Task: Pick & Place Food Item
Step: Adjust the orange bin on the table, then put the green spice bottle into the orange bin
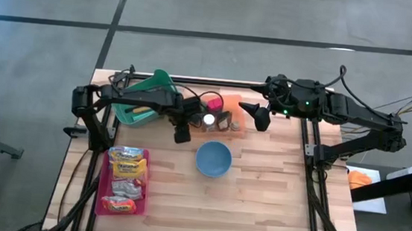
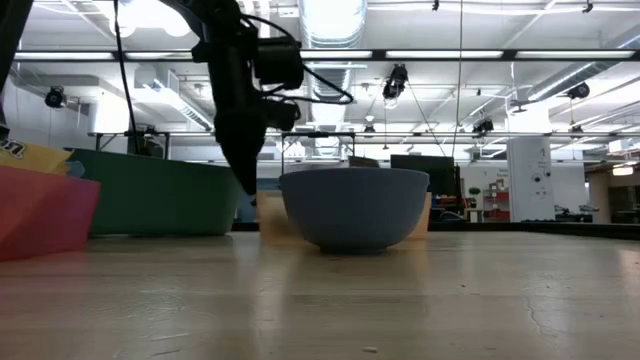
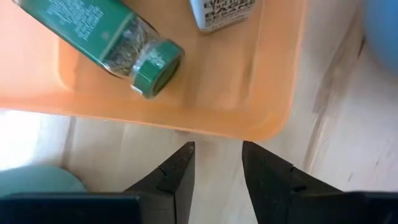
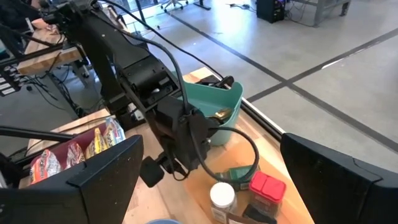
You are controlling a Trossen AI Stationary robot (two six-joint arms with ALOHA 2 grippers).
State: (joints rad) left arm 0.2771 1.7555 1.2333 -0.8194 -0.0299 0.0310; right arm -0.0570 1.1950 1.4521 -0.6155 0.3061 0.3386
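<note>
My left gripper (image 3: 217,152) points down over bare wood, close to the near edge of an orange tray (image 3: 186,118). Its fingers stand a narrow gap apart with nothing between them. In the tray lie a green-capped spice jar (image 3: 118,43) on its side and a white jar (image 3: 221,12); a red-lidded jar (image 4: 266,190) is there too. A red tray (image 1: 102,189) at the front left holds several snack packets (image 1: 126,177). A blue bowl (image 1: 213,159) stands on the table just right of my left gripper (image 1: 182,133). My right gripper (image 1: 259,120) hovers open above the orange tray's right end.
A green bin (image 1: 147,99) stands at the back left, behind my left arm. In the low view the bowl (image 2: 355,205) sits right beside my left gripper (image 2: 245,160). Bare wood lies in front of and to the right of the bowl.
</note>
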